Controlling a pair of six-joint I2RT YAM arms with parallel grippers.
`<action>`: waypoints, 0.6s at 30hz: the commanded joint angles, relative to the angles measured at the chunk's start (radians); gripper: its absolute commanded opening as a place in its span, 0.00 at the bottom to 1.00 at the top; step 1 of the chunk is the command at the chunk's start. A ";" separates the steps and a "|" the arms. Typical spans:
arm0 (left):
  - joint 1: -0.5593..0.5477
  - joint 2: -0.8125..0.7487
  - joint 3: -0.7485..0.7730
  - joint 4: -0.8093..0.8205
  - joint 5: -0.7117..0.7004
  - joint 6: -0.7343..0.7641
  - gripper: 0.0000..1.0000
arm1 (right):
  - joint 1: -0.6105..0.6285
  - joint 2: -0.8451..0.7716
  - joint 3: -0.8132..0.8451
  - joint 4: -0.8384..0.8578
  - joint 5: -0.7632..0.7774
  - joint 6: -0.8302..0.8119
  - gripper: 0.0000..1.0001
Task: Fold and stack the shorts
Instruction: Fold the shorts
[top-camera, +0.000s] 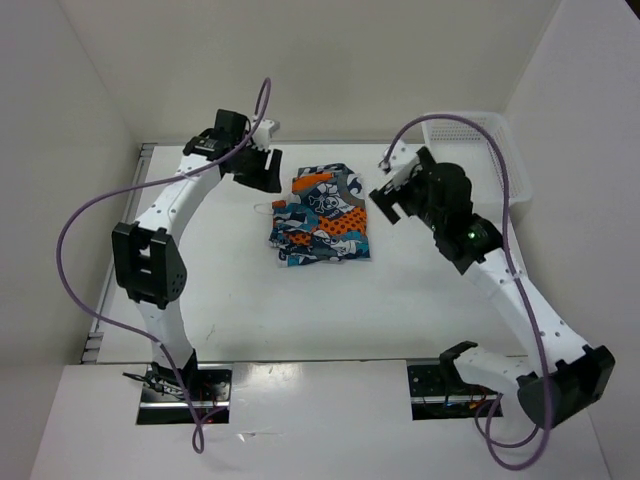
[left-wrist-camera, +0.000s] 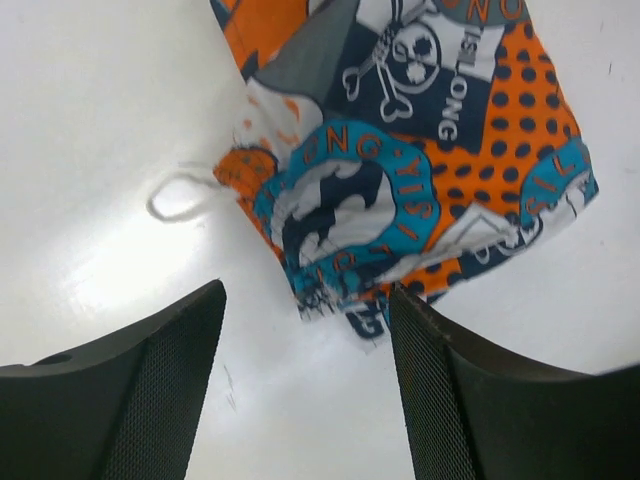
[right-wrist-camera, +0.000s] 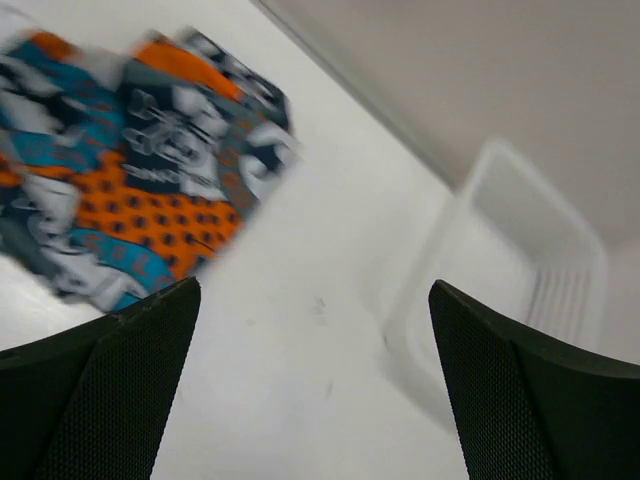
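Closest to me, the two arms rise from their bases at the near edge of the desk and bend inward over it, one from each side. A little further in, near the middle of the desk, lie the shorts, flat on the surface as a small, roughly square bundle with the colourful print facing up. Its edges are not fully even, and the white drawstring comes out as a loop on the left side. The left gripper hangs high beside the far left corner of the bundle. Its jaws are apart and there is nothing between them, and the cloth lies well below the fingers. The right gripper hovers high beside the right edge, released as well, spread wide and holding nothing. I judge that the folding step is about finished and that the shorts are laid down in folded form, so the stacking part is what remains. Only this one pair is visible, so I cannot say on what it should be stacked. The next move, I think, calls for both grippers to draw back outward from above the fabric, one to each side. Furthest from me, in the far right corner, stands a white mesh basket. What it holds, I cannot tell.
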 joint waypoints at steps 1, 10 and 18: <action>0.014 -0.064 -0.088 -0.020 0.034 0.004 0.74 | -0.201 0.062 0.020 -0.026 0.043 0.194 1.00; 0.135 -0.383 -0.400 0.113 -0.042 0.004 0.80 | -0.650 0.128 0.016 -0.127 -0.032 0.431 1.00; 0.279 -0.463 -0.544 0.182 -0.012 0.004 0.84 | -0.699 -0.012 -0.110 -0.149 -0.173 0.451 1.00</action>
